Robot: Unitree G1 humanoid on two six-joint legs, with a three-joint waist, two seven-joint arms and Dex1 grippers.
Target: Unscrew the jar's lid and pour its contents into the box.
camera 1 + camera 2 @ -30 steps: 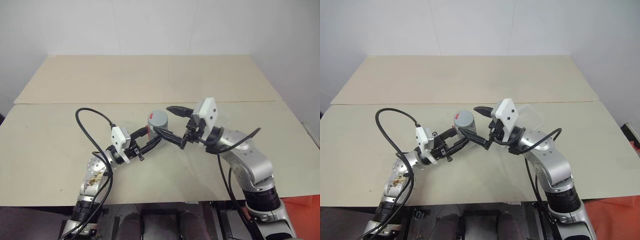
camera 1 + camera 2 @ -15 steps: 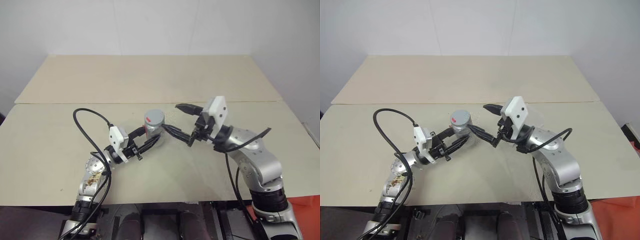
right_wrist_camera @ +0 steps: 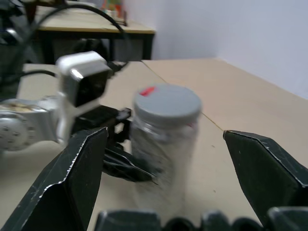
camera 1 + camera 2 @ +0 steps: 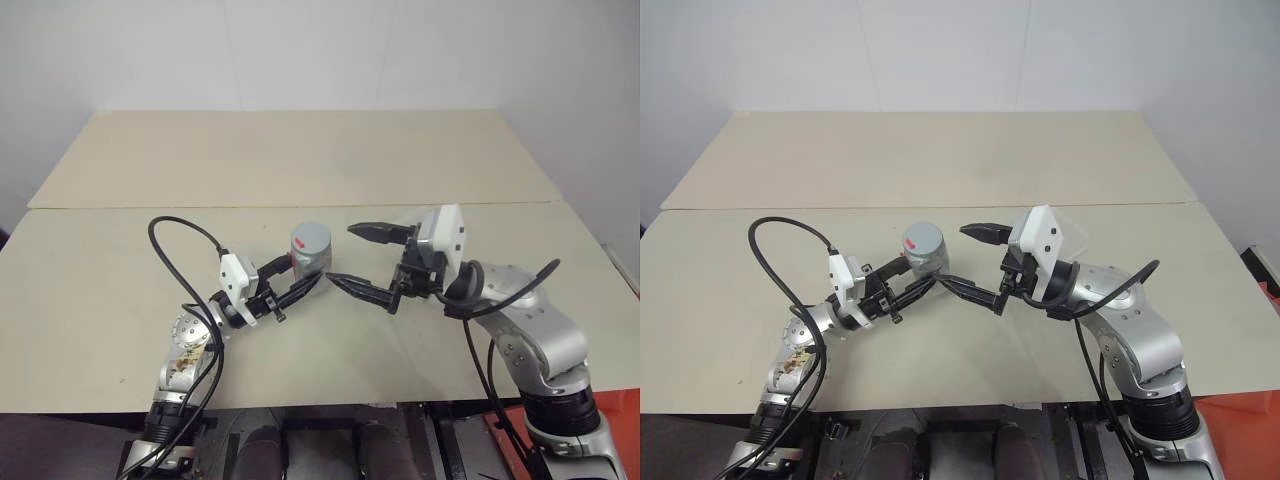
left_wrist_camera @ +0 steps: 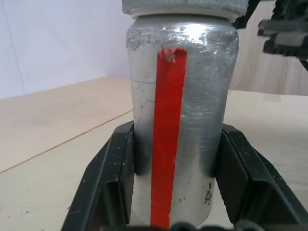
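- The jar (image 4: 310, 250) stands upright above the table (image 4: 300, 160), clamped low on its body between the two fingers of the left gripper (image 4: 300, 282); the left wrist view shows the black fingers (image 5: 115, 178) pressed against both sides of the silver wall, with the red mark between them.
- The lid (image 4: 310, 238) sits on top of the jar, grey with a small red mark, not yet off.
- The right gripper (image 4: 355, 255) is just beside the jar on the robot's right, pointing at it, fingers spread wide and holding nothing; it is apart from the lid.
- The box (image 4: 1065, 232) appears as a faint clear shape behind the right gripper, on the far side from the jar; its edges are hard to make out.
- Step in hand, as I judge it: unscrewing, between twists. The next move calls for bringing the spread fingers around the lid's rim, closing firmly, and turning while the left grip keeps the jar from spinning.
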